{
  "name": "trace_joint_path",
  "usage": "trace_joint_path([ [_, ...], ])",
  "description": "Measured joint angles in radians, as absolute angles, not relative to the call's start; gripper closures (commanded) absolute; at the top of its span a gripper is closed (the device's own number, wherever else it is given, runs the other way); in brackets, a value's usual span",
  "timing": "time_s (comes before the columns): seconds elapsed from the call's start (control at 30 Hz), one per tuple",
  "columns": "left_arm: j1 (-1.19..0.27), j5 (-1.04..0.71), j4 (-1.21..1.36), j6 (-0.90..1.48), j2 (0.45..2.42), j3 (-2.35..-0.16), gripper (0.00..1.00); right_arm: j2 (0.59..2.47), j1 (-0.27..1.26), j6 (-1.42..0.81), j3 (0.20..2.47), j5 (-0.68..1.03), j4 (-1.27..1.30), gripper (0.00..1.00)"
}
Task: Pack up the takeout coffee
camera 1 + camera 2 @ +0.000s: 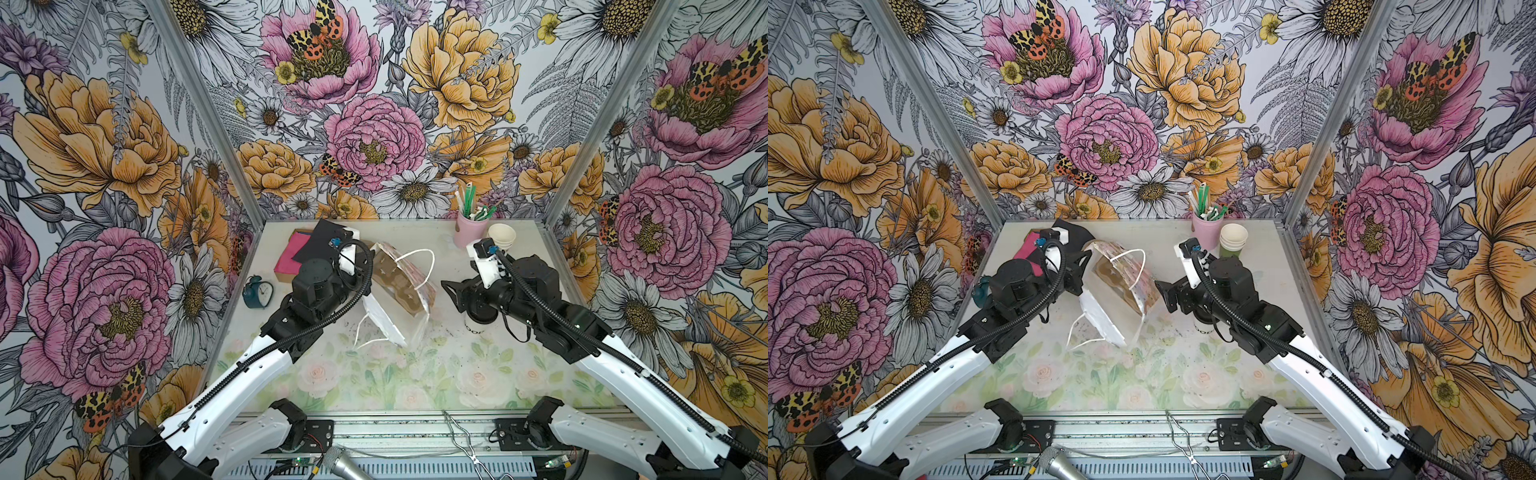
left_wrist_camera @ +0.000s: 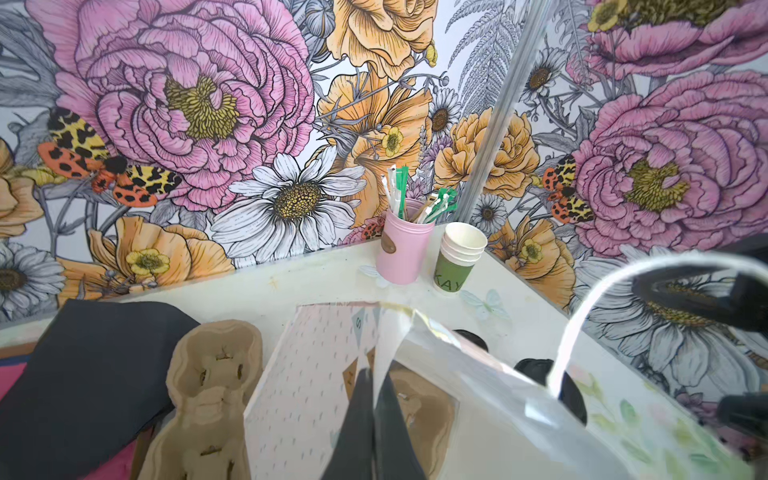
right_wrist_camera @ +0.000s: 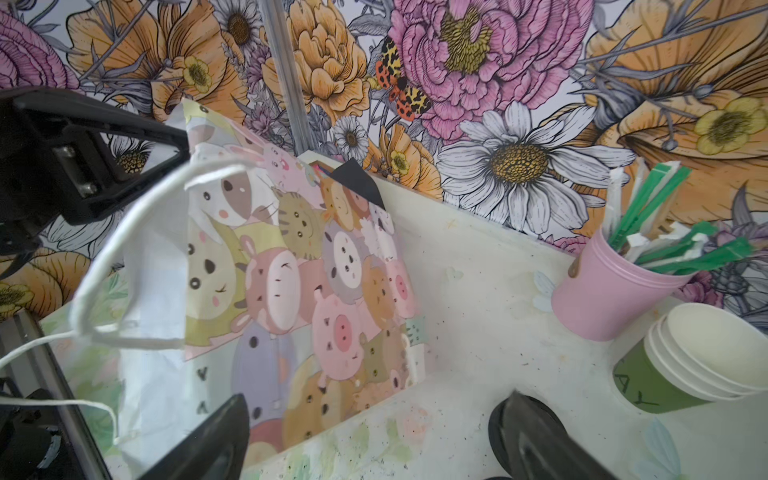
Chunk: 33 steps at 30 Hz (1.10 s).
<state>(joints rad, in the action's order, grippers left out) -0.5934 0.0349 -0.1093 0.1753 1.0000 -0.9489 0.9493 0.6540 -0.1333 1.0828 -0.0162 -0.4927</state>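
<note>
Right gripper (image 1: 452, 297) gaping wide and empty, hanging just off the bag (image 3: 316, 291), and the takeout coffee (image 1: 478, 328) is in front of it, low down. It's standing on the tabletop (image 1: 415, 374) ahead of and below those jaws, lid on, outside the bag. That's the danger spot: a careless swing or drop of that arm could clip the coffee and tip it.

Directly ahead of the jaws, the white cord handle (image 3: 216, 172) loops across the path. An open finger could hook it and drag the whole bag.

Across the bag, the left gripper (image 2: 376, 405) is clamped tight on one thin edge, holding the bag tilted with a cardboard carrier (image 1: 401, 286) inside. One pinch on flimsy material: I'd judge it could slip or fold, closing the mouth before the coffee arrives.

Farther beyond the right gripper, a pink cup of stirrers (image 1: 469, 230) and a stack of cups (image 1: 500, 237) stand close together, easy to bump on a wide lift. Off to the outer side of the left gripper, a teal clock (image 1: 257, 293), out of the way.
</note>
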Motion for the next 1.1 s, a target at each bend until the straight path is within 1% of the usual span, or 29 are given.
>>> trace_joint_path([
  [0.17,-0.600,0.046,-0.265,0.349,1.019,-1.078,1.00,0.930,0.625,-0.181,1.095,-0.108,-0.490,0.04],
  [0.43,-0.610,0.045,-0.471,0.567,1.040,-1.147,1.00,0.985,0.609,-0.213,1.157,-0.207,-0.566,0.04],
  [0.73,-0.606,0.025,-0.545,0.744,1.033,-1.152,1.00,1.047,0.607,-0.225,1.168,-0.199,-0.623,0.04],
  [0.97,-0.509,-0.031,-0.572,0.795,1.017,-1.150,1.00,1.096,0.600,-0.224,1.216,-0.165,-0.638,0.04],
  [1.1,-0.465,-0.054,-0.588,0.794,1.025,-1.149,0.96,1.124,0.596,-0.224,1.223,-0.141,-0.640,0.04],
])
